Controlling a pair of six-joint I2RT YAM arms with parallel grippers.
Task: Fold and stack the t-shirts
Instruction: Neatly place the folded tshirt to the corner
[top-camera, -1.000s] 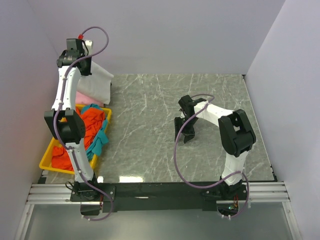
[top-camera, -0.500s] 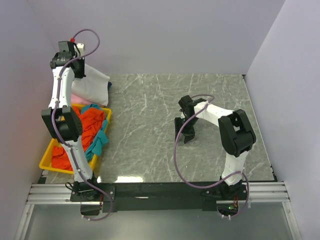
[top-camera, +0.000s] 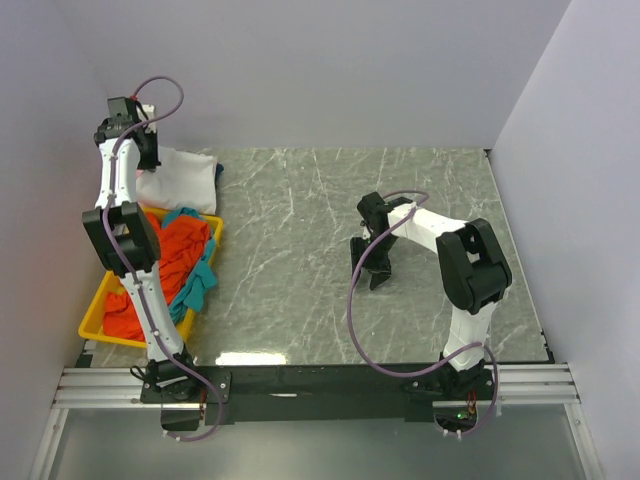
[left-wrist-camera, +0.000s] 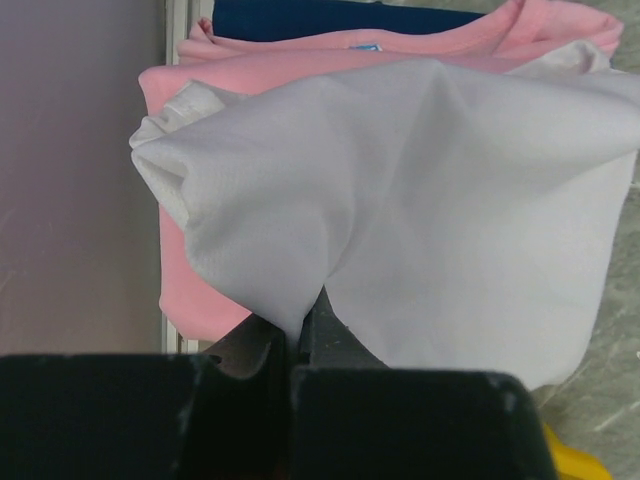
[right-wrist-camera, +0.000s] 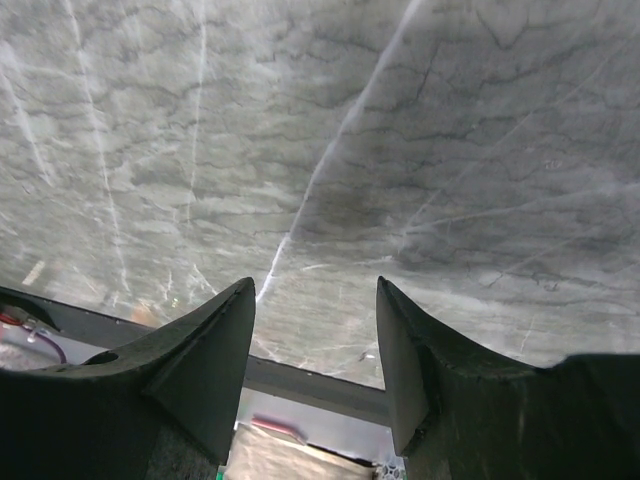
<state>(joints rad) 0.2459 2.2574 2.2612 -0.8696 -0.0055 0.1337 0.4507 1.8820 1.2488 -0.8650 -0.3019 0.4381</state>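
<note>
Count of cloth items: five. One white t-shirt (left-wrist-camera: 450, 200), one pink t-shirt (left-wrist-camera: 250, 80) and one dark blue cloth (left-wrist-camera: 340, 15) lie just beyond the yellow tray (top-camera: 92, 318). One orange-red t-shirt (top-camera: 175, 250) and one teal t-shirt (top-camera: 203, 275) are inside the tray; cannot tell whether that heap holds more. Trays: one. Arms: two, left arm (top-camera: 125, 230) over the tray, right arm (top-camera: 450, 250) well apart from it.

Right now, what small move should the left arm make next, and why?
Probably open the left gripper and let go. It is shut on a fold of the white shirt, which already drapes over the pink shirt, so it seems placed on the stack.
</note>
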